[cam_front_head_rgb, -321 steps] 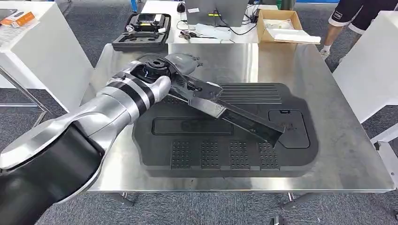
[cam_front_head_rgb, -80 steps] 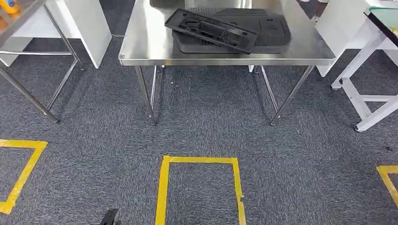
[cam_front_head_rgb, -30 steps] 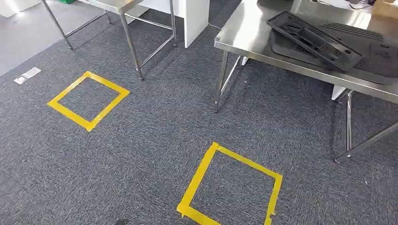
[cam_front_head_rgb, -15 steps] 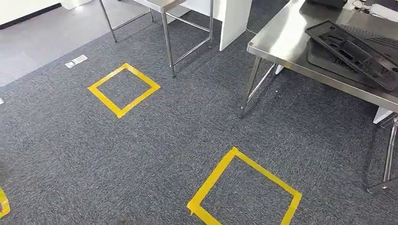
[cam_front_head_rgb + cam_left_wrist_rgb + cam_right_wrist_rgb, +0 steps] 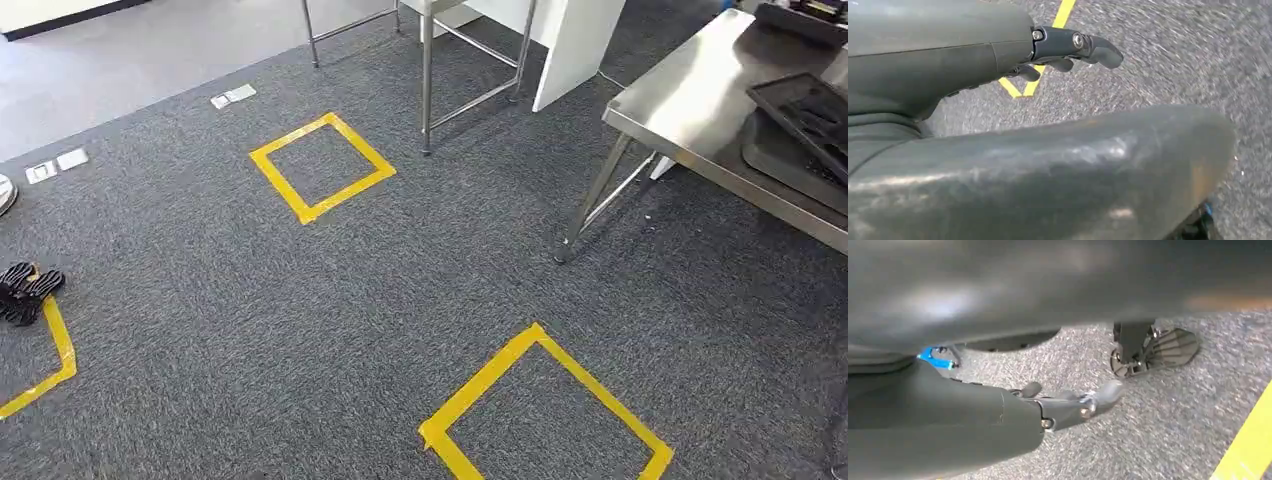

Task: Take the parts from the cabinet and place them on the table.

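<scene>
The steel table [image 5: 700,110] stands at the right edge of the head view. On it lies a large black moulded tray [image 5: 785,155], and a long black part [image 5: 812,105] rests across the tray. Both are cut off by the picture's edge. My left hand [image 5: 1068,45] hangs over the grey carpet with its fingers stretched out and nothing in them. My right hand [image 5: 1073,402] also hangs above the carpet, fingers extended and holding nothing.
Yellow tape squares [image 5: 322,165] [image 5: 545,410] mark the carpet, with a further tape corner [image 5: 58,360] at the left beside a pair of black robot feet [image 5: 28,292]. A second table's legs [image 5: 427,70] and a white panel [image 5: 575,40] stand at the back.
The camera has turned left, so the table and its parts have slid to the right edge. Earlier my left hand held the long part over the tray; it now lies there, released.
</scene>
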Controlling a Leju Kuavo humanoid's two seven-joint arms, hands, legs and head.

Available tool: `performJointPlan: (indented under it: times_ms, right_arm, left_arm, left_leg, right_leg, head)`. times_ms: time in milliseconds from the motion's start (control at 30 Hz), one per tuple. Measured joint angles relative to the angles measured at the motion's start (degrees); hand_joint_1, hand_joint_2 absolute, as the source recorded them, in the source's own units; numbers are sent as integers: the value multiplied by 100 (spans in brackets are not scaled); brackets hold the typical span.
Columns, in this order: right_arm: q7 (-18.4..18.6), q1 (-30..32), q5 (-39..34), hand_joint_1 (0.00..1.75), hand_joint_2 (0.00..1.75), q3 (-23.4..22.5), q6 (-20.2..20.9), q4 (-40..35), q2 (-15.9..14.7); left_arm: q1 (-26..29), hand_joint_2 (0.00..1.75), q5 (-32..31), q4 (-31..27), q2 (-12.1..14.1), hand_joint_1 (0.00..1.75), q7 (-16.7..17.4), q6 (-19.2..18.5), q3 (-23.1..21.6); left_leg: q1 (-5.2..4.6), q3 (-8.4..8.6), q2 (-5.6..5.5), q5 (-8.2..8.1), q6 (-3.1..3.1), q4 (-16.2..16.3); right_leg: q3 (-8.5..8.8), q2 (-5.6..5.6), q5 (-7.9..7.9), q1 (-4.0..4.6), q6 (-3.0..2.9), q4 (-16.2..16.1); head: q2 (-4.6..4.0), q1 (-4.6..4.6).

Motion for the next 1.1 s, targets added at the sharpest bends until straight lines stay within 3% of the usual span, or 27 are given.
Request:
performJointPlan:
  times_ms: [33, 67, 133, 167, 200, 267, 300, 333, 367, 433, 467, 500, 533, 567, 633, 667, 700, 767, 800, 833, 867, 900, 967, 1000, 1033, 1067, 1100]
  right_arm:
    - [0, 8, 0, 0, 0, 0, 0, 0, -2]
    - [0, 22, 0, 0, 0, 0, 2, 0, 0]
    - [0, 40, 0, 0, 0, 0, 2, 2, -4]
    - [0, 43, 0, 0, 0, 0, 2, 2, -4]
    - [2, 47, 0, 0, 0, 0, 4, 2, -4]
    - [0, 43, 11, 0, 0, 0, 9, 4, -11]
    - [2, 43, 15, 0, 0, 2, 13, 4, -11]
    - [2, 44, 17, 0, 0, 7, 22, 7, -9]
    - [2, 43, 20, 0, 0, 15, 33, 7, -9]
    - [2, 5, 28, 0, 0, 33, 52, 7, -9]
    - [2, 3, 31, 0, 0, 35, 57, 7, -9]
    - [2, 3, 33, 0, 0, 37, 57, 7, -15]
    - [2, 17, 33, 0, 0, 37, 57, 7, -20]
    - [2, 37, 33, 0, 0, 37, 59, 7, -22]
    - [2, 62, 33, 0, 0, 39, 63, 9, -22]
    - [2, 67, 33, 0, 0, 39, 63, 9, -26]
    - [2, 64, 33, 0, 0, 39, 63, 9, -28]
    - [2, 48, 33, 0, 0, 41, 63, 9, -28]
    - [2, 42, 33, 0, 0, 42, 65, 9, -26]
    - [2, 44, 33, 0, 0, 42, 64, 9, -37]
    - [2, 43, 35, 0, 0, 44, 63, 9, -35]
    - [2, 34, 37, 0, 0, 44, 63, 9, -39]
    - [2, 1, 52, 0, 0, 46, 63, 7, -39]
    - [2, -1, 55, 0, 0, 48, 63, 2, -37]
    - [2, 4, 63, 0, 0, 48, 63, 2, -44]
    - [2, 14, 68, 0, 0, 52, 63, 4, -41]
    - [2, 23, 70, 0, 0, 59, 63, 7, -41]
  left_arm:
    - [-6, 0, 0, 0, 4, 0, 0, 0, 0]
    - [-21, 0, 0, 0, 0, 0, 0, 0, 0]
    - [-19, 0, 0, 0, -4, 0, -2, -15, 2]
    - [-9, 0, 0, 0, -4, 0, 0, -20, 0]
    - [-2, 0, 0, 0, -7, 0, 0, -26, 2]
    - [-3, 0, 0, 0, -11, 0, 0, -33, 2]
    - [-7, 0, 0, 0, -11, 0, 0, -33, 0]
    - [-11, 0, 0, -2, -11, 0, 0, -33, 2]
    - [-11, 0, -2, -2, -11, 0, 0, -33, 2]
    - [5, 0, -15, 0, -11, 0, 4, -11, 2]
    - [21, 0, -33, 2, -7, 0, 4, 7, 2]
    - [28, 0, -46, 2, -4, 0, 4, 22, 2]
    - [23, 0, -46, 2, -6, 0, 11, 26, 0]
    - [12, 0, -48, 2, -11, 0, 9, 26, 2]
    - [-6, 0, -50, 2, -20, 0, 9, 28, 2]
    - [-2, 0, -52, 2, -20, 0, 7, 28, 2]
    - [9, 0, -52, 2, -17, 0, 7, 28, 2]
    - [9, 0, -55, 2, -15, 0, 7, 37, 0]
    - [-1, 0, -55, -2, -13, 0, 7, 37, 2]
    - [-16, 0, -55, -4, -24, 0, 7, 35, 0]
    - [-22, 0, -50, -4, -31, 0, 9, 35, 2]
    - [-25, 0, -24, -4, -31, 0, 35, 37, 2]
    - [-23, 0, 17, -4, -28, 0, 79, 37, 2]
    - [-24, 0, 24, -4, -28, 0, 98, 35, 2]
    - [-27, 0, 37, -4, -33, 0, 107, 33, 2]
    - [-44, 0, 59, -6, -20, 0, 125, 20, 2]
    - [-65, 0, 66, -7, -20, 0, 129, 39, 2]
  left_leg:
    - [17, -24, -48, 30, 43, -7]
    - [17, -62, -127, 48, 64, -7]
    - [16, -126, -303, 88, 63, -5]
    - [18, -143, -386, 105, 53, -4]
    - [27, -157, -472, 122, 35, -3]
    - [50, -170, -657, 158, -19, 0]
    - [57, -178, -739, 178, -50, 1]
    - [16, -206, -803, 188, -94, 25]
    - [15, -221, -838, 210, -125, 16]
    - [40, -233, -937, 261, -201, -44]
    - [48, -262, -1032, 301, -257, -56]
    - [58, -300, -846, 239, -249, 25]
    - [13, -415, -467, 23, -246, 267]
    - [15, -591, -264, -233, -257, 665]
    - [25, -983, -120, -645, -280, 1565]
    - [32, -1079, -97, -693, -288, 1822]
    - [39, -1005, -85, -599, -289, 1730]
    - [51, -526, -4, -211, -282, 933]
    - [50, -199, 181, -20, -275, 403]
    - [-3, -41, 510, -50, -261, 108]
    - [10, -34, 371, -13, -202, 98]
    - [-7, -55, 300, -15, -179, 102]
    - [-44, -106, 163, 16, -117, 89]
    - [7, -91, 71, 56, -57, 44]
    - [7, -105, 5, 76, -26, 38]
    - [10, -133, -63, 100, 15, 38]
    - [8, -166, -151, 114, 36, 38]
  right_leg:
    - [-115, 290, -172, -22, -16, 253]
    - [-328, 438, -400, -49, -43, 731]
    - [-753, 497, -737, -75, -47, 1644]
    - [-816, 498, -737, -84, -6, 1763]
    - [-746, 502, -638, -101, 55, 1604]
    - [-251, 605, -211, -151, 197, 613]
    - [25, 844, -37, -189, 237, 85]
    - [87, 1034, -38, -176, 194, -105]
    - [59, 936, -1, -176, 119, -111]
    - [69, 847, 13, -124, 38, -93]
    - [118, 741, 58, -147, -27, -127]
    - [116, 650, 99, -193, -86, -148]
    - [105, 589, 111, -179, -125, -150]
    - [101, 506, 106, -165, -161, -149]
    - [91, 311, 100, -124, -169, -147]
    - [89, 207, 97, -111, -172, -146]
    - [90, 124, 95, -109, -172, -145]
    - [111, -18, 80, -111, -175, -141]
    - [137, -84, 57, -112, -142, -136]
    - [151, -141, 20, -32, -94, -120]
    - [114, -190, 2, -20, -64, -113]
    - [182, -241, 6, -18, -55, -121]
    - [196, -369, 19, -42, -16, -148]
    - [151, -346, -33, -50, 32, -115]
    - [81, 63, -161, -77, 30, 69]
    - [-117, 329, -381, -89, -17, 486]
    - [-355, 438, -584, -93, -50, 975]
  head:
    - [0, 19]
    - [0, 31]
    - [0, 28]
    - [0, 26]
    - [0, 26]
    - [0, 26]
    - [0, 33]
    - [0, 37]
    - [0, 20]
    - [0, 24]
    - [0, 24]
    - [0, 11]
    - [0, -13]
    - [0, -48]
    - [0, -44]
    - [0, -44]
    - [0, -42]
    - [0, -46]
    - [0, -50]
    - [0, -57]
    - [0, -31]
    - [0, 13]
    - [0, 2]
    - [0, 11]
    - [0, 22]
    - [0, 37]
    - [0, 42]
